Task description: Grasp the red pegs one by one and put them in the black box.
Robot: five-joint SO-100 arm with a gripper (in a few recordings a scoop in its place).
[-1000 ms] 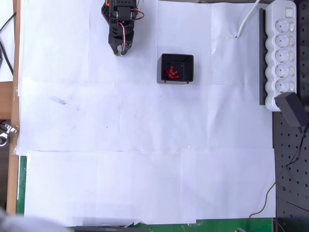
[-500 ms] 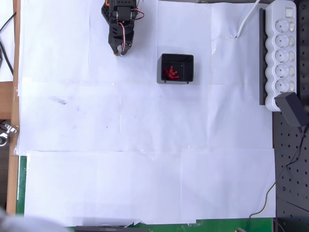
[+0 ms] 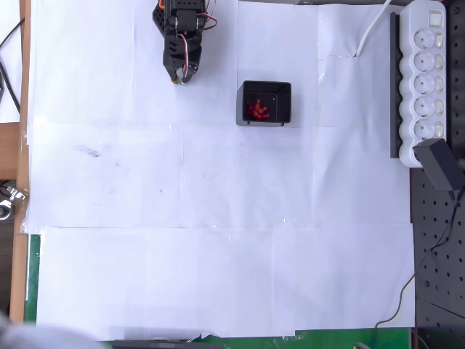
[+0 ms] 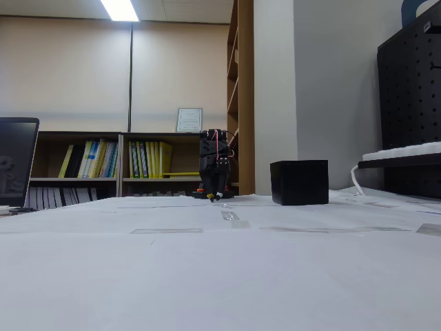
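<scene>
All the pegs (image 3: 257,110) we see lie in the box (image 3: 283,94), so our gripper (image 3: 178,78), parked at ten o'clock, grasps nothing, jaws seemingly clenched.

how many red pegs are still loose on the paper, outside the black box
0. The red pegs lie heaped together inside the black box, too clumped to count one by one. None shows on the white paper, though the arm could hide one beneath it.

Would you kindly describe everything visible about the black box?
The black box is a small square bin, seemingly plastic, with thin walls and an open top. It sits upright on the white paper, right of the tool in the overhead view and apart from it. A cluster of red pegs lies inside.
</scene>
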